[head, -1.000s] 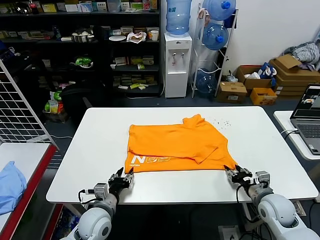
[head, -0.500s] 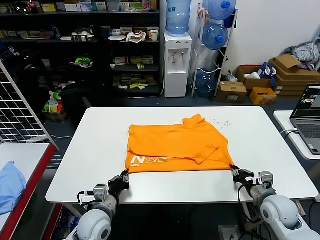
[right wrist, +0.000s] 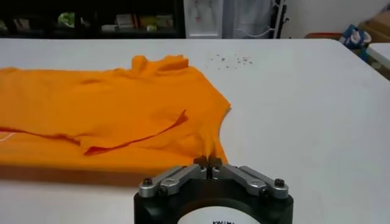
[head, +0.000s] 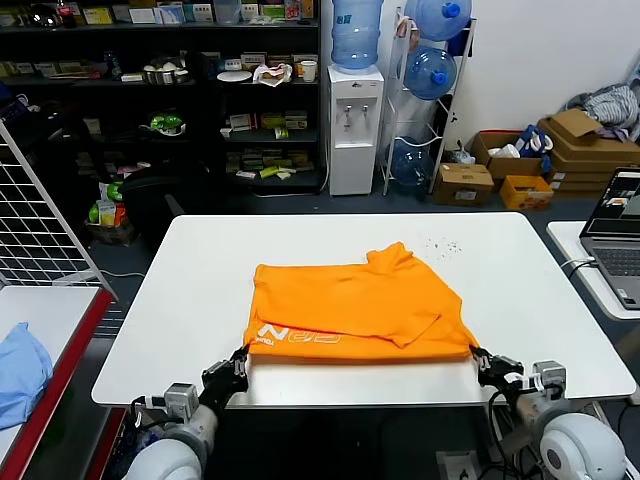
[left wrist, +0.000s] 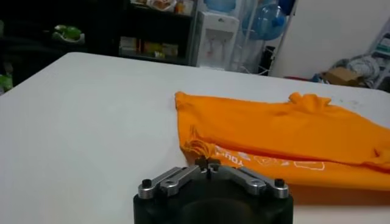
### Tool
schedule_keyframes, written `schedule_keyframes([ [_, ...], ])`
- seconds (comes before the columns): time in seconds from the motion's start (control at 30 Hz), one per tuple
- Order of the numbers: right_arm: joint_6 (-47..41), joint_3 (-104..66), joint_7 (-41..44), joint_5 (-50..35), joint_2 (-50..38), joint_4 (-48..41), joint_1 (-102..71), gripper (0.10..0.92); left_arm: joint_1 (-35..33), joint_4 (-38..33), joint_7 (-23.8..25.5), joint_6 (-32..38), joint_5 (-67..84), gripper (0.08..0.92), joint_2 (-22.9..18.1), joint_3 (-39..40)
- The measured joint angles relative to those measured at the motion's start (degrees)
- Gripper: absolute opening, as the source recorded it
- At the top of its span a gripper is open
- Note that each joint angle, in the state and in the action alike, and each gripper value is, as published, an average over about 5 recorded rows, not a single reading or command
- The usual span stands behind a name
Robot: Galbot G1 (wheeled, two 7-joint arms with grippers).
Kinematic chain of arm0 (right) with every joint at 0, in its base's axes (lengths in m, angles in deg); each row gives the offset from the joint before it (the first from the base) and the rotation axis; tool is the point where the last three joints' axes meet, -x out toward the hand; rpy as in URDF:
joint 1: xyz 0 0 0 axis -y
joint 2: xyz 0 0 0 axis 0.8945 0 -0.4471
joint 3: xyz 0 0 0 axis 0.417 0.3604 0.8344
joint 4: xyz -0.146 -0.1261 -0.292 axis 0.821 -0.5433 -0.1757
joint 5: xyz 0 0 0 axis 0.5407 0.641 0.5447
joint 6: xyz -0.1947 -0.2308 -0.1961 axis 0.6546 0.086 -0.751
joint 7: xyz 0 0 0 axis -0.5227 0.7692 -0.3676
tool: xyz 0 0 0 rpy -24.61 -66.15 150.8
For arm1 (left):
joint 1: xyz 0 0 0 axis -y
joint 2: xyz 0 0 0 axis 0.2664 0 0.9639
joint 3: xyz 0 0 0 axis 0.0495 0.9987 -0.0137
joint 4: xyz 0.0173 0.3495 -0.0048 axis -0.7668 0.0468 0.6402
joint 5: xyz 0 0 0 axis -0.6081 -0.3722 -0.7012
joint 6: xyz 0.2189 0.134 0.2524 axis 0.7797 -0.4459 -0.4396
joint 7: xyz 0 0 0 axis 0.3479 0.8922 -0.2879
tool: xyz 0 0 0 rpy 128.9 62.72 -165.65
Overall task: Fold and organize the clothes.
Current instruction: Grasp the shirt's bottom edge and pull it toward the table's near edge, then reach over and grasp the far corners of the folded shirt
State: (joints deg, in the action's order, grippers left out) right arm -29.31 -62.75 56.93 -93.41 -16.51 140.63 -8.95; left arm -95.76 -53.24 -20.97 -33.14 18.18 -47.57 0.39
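White table [head: 180,300], orange T-shirt [head: 360,300], lettering [left wrist: 268,162] in left wrist view

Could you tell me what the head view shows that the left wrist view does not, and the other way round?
Only the head view shows the right gripper pinching the T-shirt's right near corner, the laptop, and the light blue garment on the side table.

Only the left wrist view shows close up the left gripper shut on the bunched near corner beside the white lettering.

Both show the orange T-shirt lying on the white table, and the water dispenser behind.
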Motion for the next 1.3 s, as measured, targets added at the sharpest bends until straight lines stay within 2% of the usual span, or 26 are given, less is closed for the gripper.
schedule_keyframes([
  [0.27, -1.22, -1.42, -2.53, 0.70, 0.98, 2.83, -5.14, 0.139, -6.78, -4.33, -0.56, 0.03, -0.13, 0.091, 1.26, -0.23],
  [0.4, -0.98, -1.94, -2.89, 1.67, 1.18, 4.07, -6.05, 0.239, -8.39, -5.61, -0.53, -0.21, 0.11, 0.122, 1.45, -0.46],
  [0.67, 0.73, -2.33, -3.24, 3.61, 0.33, 7.12, -5.42, 0.482, -8.75, -8.11, -1.49, -0.95, 1.54, 0.356, 2.47, -1.62],
  [0.9, 1.02, -0.56, -4.48, 3.30, -1.77, 7.36, 0.16, 0.681, -5.34, -8.40, -1.42, -1.37, 4.13, 0.564, 4.27, -2.22],
  [1.03, 0.48, 2.47, -5.76, 1.88, -2.40, 4.92, 7.50, 0.794, -0.88, -6.03, -0.56, -1.47, 5.93, 0.694, 4.47, -1.46],
  [1.17, -0.63, 6.99, -7.24, -0.27, -2.34, 0.01, 17.19, 0.894, 5.98, -1.30, 0.60, -1.99, 8.11, 0.789, 3.74, 0.16],
  [1.3, -2.27, 12.43, -8.56, -2.60, -1.64, -6.55, 27.54, 0.919, 14.22, 4.86, 2.09, -2.84, 10.44, 0.887, 2.76, 2.83],
])
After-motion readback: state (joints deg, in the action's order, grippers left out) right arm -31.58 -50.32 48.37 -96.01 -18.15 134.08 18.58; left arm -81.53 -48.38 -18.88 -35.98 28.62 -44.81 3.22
